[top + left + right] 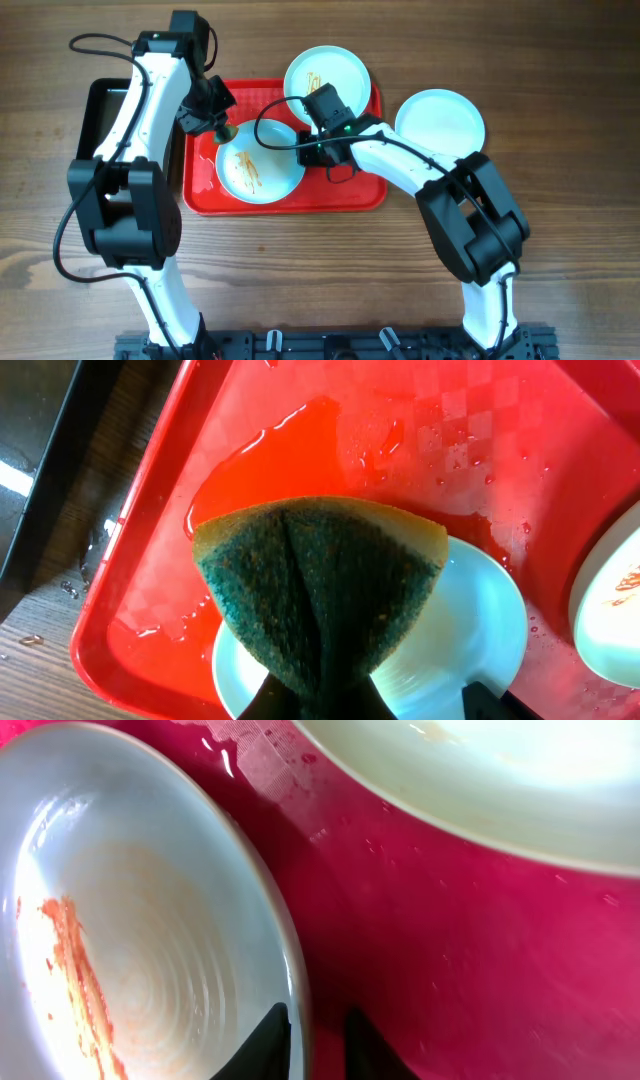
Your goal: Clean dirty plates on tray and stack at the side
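The left pincer (216, 122) is clamped on a folded green-and-yellow scouring sponge (320, 590). The sponge sits over the far left rim of a round, pale, sauce-streaked plate (258, 165), which lies in the near left part of the large red rectangular plastic tray (340, 195). Whether the sponge touches the plate I cannot tell. The right pincer (310, 1045) is narrowed astride that plate's right rim, about to close on it.

I judge the job about a third done. One round white clean plate (440, 120) rests on the table just off the tray's right side, beginning the stack. The near plate remains to be scrubbed. After it comes the second streaked plate (325, 72) at the tray's far edge, and both then go beside the tray.
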Controlling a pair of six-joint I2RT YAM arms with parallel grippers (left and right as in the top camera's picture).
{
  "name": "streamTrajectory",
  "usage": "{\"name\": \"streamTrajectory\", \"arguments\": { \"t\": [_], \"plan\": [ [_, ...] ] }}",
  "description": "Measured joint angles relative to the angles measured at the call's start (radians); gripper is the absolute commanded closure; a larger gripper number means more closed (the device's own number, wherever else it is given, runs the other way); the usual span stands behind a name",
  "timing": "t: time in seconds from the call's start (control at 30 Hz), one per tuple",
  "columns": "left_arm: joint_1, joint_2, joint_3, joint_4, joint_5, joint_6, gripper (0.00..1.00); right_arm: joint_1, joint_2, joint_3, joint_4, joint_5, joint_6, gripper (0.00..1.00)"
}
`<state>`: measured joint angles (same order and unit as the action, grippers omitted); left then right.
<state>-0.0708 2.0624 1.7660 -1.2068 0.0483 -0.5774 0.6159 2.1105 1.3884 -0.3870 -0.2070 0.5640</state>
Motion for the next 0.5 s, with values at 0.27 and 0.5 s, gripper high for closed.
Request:
{"name": "streamTrajectory", "arguments": {
  "t": [0.27,0.5],
  "plan": [
    [0.000,0.000,0.000,0.019,-0.003,0.000,0.96,0.013,0.017,0.000,0.037,-0.032,0.015,0.96],
    [-0.002,0.000,-0.036,0.027,-0.006,0.000,0.96,0.013,0.017,0.000,0.029,-0.023,0.219,0.96]
  ]
}}
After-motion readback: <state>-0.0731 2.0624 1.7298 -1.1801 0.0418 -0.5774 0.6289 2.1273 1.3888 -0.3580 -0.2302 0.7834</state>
